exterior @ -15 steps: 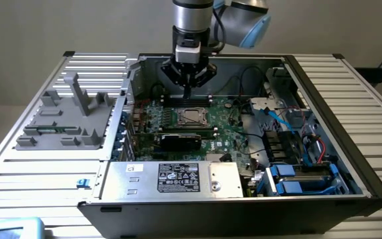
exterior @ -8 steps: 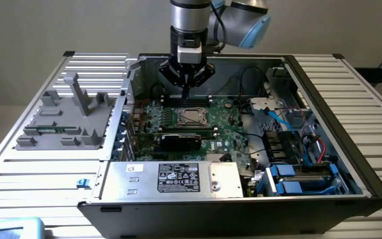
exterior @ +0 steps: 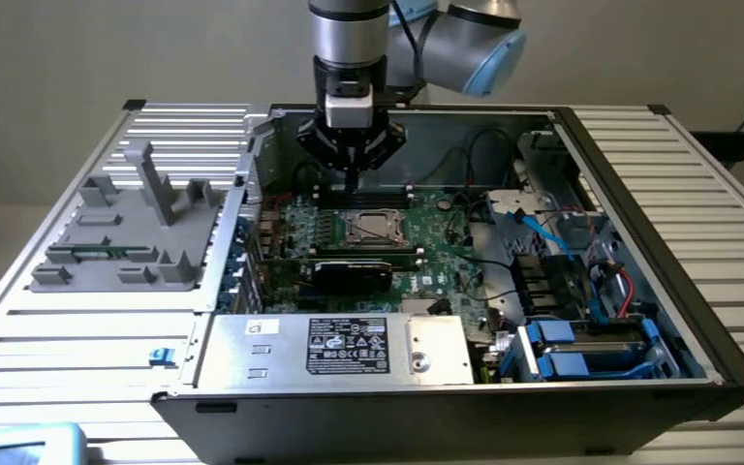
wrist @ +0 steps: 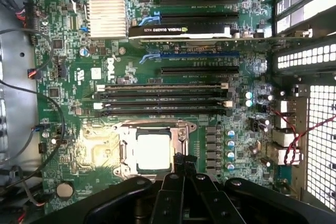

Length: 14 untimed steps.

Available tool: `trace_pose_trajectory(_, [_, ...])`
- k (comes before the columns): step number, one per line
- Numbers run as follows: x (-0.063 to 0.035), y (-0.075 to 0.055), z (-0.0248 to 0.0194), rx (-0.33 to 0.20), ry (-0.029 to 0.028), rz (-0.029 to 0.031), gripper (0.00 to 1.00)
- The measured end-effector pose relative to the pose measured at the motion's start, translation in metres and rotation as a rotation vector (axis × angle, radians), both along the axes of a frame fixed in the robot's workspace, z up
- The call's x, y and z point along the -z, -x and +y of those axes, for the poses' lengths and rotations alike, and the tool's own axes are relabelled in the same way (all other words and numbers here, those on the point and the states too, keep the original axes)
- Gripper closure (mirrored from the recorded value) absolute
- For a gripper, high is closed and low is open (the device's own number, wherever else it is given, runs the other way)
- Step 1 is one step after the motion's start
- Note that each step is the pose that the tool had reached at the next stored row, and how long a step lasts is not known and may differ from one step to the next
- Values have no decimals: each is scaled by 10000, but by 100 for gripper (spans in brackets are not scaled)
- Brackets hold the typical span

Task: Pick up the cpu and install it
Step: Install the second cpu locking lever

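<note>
Claw (exterior: 350,167) hangs inside the open computer case (exterior: 631,203), fingers pinched together, nothing held. The cpu (wrist: 153,151) lies flat in its socket on the motherboard (wrist: 73,77), just beside the fingertips in the wrist view. Judged: placement looks done; this is the seating or checking stage. Any further move calls for a straight vertical path. Room is tight: memory slots (wrist: 163,98) sit just beside the socket, the graphics card (exterior: 353,274) near, cables (exterior: 476,145) and case walls around. The grey tray (exterior: 127,232) stands well apart on the surface (exterior: 708,174).

The cpu (wrist: 153,150) sits in the socket (wrist: 126,153) on the motherboard (wrist: 68,77), hand (wrist: 184,162) just beside.
</note>
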<state>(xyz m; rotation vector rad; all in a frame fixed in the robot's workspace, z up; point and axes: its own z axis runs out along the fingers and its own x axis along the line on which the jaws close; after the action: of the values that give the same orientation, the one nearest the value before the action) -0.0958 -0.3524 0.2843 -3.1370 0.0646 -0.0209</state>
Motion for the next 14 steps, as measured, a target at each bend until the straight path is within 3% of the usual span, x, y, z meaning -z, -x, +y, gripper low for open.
trace_pose_trajectory(5, [21, 40, -112, 1, -342, 0, 89])
trace_pose_trajectory(11, [51, 43, -235, 2, -1031, 4, 89])
trace_pose_trajectory(13, [65, 42, -275, 1, -1206, 14, 89])
trace_pose_trajectory(14, [75, 41, -291, 0, -1253, 21, 89])
